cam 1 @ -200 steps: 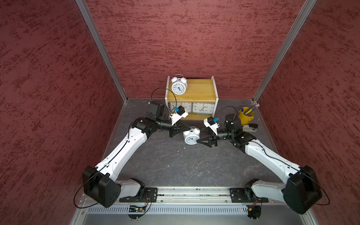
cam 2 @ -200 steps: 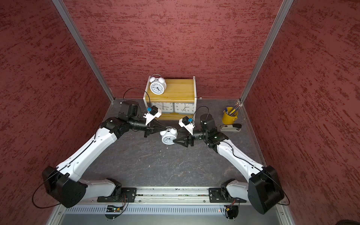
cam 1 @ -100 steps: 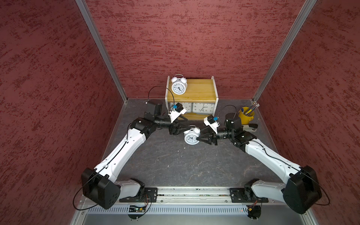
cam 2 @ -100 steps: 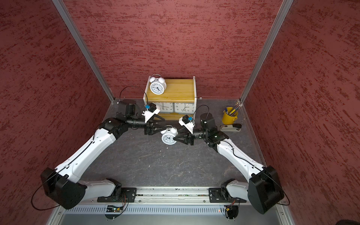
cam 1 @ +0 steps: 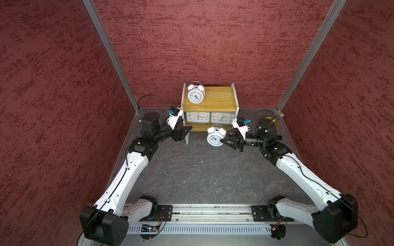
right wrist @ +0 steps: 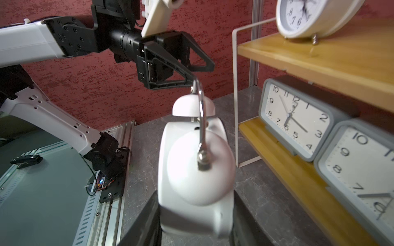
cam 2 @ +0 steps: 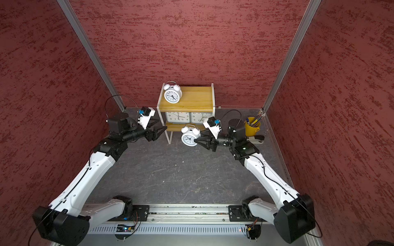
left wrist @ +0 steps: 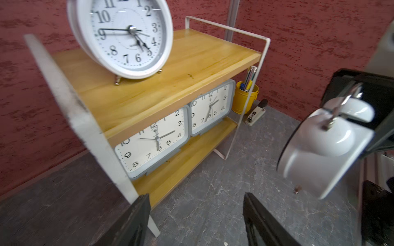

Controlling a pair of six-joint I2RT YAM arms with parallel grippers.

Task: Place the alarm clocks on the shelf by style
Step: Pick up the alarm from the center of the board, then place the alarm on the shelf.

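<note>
In both top views the shelf point(cam 1: 217, 100) point(cam 2: 196, 98) stands against the back wall. One twin-bell clock point(cam 1: 196, 95) sits at the left end of its upper board, and the right half is bare. The left grey clock point(cam 1: 197, 117) and right grey clock point(cam 1: 222, 117) fill the lower tier. A pencil cup point(cam 2: 251, 127) and stapler point(cam 2: 257, 139) crowd the right arm's wrist. The right pincer point(cam 1: 223, 137) clamps the second twin-bell clock point(cam 1: 215, 138) just in front of the lower tier.

In the left wrist view the left pincer point(left wrist: 191, 223) is spread and empty over bare table point(left wrist: 213, 191), with the shelf's front post beside one finger.

In the right wrist view both fingers squeeze the clock's body (whether its feet touch the table is unclear).
</note>
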